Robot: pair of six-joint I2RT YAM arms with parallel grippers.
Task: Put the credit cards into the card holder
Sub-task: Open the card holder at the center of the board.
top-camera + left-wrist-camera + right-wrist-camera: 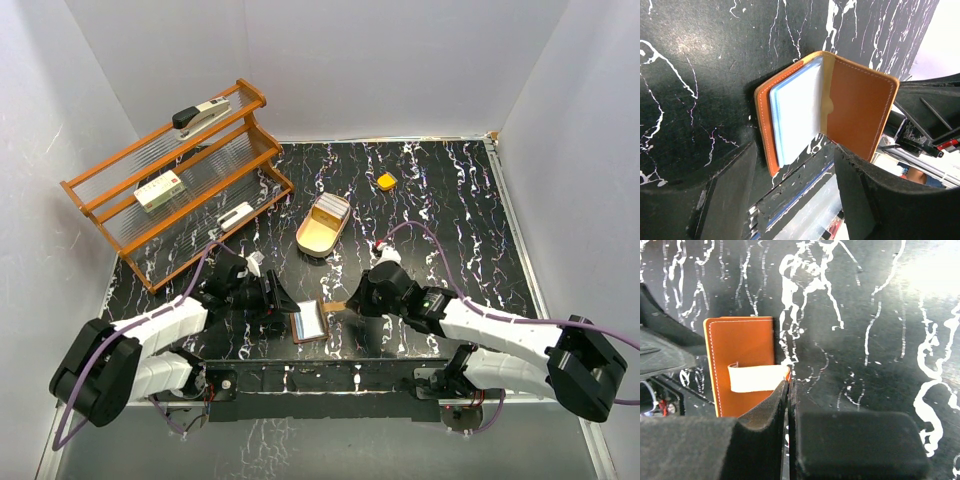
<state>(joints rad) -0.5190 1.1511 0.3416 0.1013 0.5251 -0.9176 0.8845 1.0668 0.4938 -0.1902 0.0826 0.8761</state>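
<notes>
The card holder lies open at the lower middle of the top view, at the near edge of the black marbled table, between the two grippers. The left gripper is spread, with the holder just ahead of its fingers. The right gripper is pressed together, pinching the holder's snap tab.

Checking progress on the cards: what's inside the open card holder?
Inside the card holder, a stack of pale bluish-white plastic card sleeves lies against one cover. Their count and any slots beneath are hidden by the top one.
</notes>
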